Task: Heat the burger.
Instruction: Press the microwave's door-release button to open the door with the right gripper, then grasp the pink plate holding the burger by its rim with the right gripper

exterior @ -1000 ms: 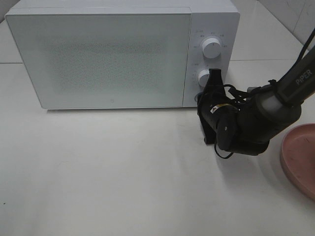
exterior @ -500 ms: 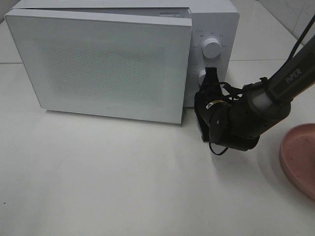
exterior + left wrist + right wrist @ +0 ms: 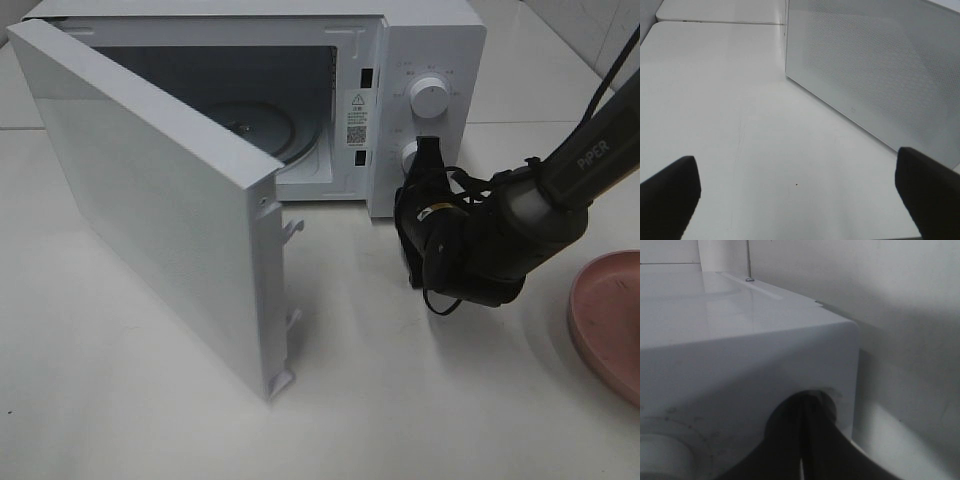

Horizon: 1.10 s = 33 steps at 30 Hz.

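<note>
Microwave door (image 3: 150,220) stands open; right claw (image 3: 430,152), pressed together, sits at its control panel (image 3: 460,130). Left claw (image 3: 797,195) spread. Next: fetching the unseen burger.

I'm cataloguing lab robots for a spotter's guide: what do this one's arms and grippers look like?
The right arm is dark grey with rounded links, white PiPER lettering, a pale joint band and loose black cables. The right gripper is black; the left gripper shows blunt black fingers.
</note>
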{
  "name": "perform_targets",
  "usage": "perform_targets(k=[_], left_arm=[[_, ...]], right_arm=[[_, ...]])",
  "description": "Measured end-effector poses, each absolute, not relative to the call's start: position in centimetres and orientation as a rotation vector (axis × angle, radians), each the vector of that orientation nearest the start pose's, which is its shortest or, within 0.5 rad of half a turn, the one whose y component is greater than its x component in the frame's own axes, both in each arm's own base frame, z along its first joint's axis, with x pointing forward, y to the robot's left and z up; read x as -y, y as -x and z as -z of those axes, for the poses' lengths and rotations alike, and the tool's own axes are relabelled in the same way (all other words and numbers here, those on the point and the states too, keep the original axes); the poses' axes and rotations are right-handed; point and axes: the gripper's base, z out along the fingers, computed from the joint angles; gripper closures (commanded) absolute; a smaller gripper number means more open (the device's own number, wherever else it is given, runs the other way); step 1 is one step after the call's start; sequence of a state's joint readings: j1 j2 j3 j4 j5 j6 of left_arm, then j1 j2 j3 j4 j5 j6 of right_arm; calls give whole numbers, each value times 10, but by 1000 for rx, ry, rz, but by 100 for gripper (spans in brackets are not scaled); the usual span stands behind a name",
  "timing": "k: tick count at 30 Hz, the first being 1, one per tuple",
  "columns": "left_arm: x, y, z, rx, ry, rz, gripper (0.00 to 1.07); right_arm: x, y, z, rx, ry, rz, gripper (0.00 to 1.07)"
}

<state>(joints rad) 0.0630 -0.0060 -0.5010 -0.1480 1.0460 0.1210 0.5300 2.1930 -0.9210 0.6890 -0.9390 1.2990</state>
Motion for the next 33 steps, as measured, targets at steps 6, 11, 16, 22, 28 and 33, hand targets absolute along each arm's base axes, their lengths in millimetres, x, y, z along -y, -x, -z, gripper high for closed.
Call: perform_targets(k=[6,11,16,22,28,33], left_arm=[[12,5,-279,-2013,-65,59,9],[12,5,-279,-2013,-65,59,9],[12,5,-279,-2013,-65,59,9],[12,5,-279,-2013,-65,59,9],[12,5,-279,-2013,-65,59,9],[12,5,-279,-2013,-65,59,9]], right_arm=[[-152,-351,-82,-1439,-1471,-1024,107],[-148,-345,-90,-1463,-1463,-1035,107],[-145,-336,-98,-1508,-1464,-1036,107],[-140,-324,-100,-1570,-1467,-1017,107],[-138,-309,-109,-1658,-1427,-1023,107],[-136,-293,-122,-1768,-1376,-1021,107]])
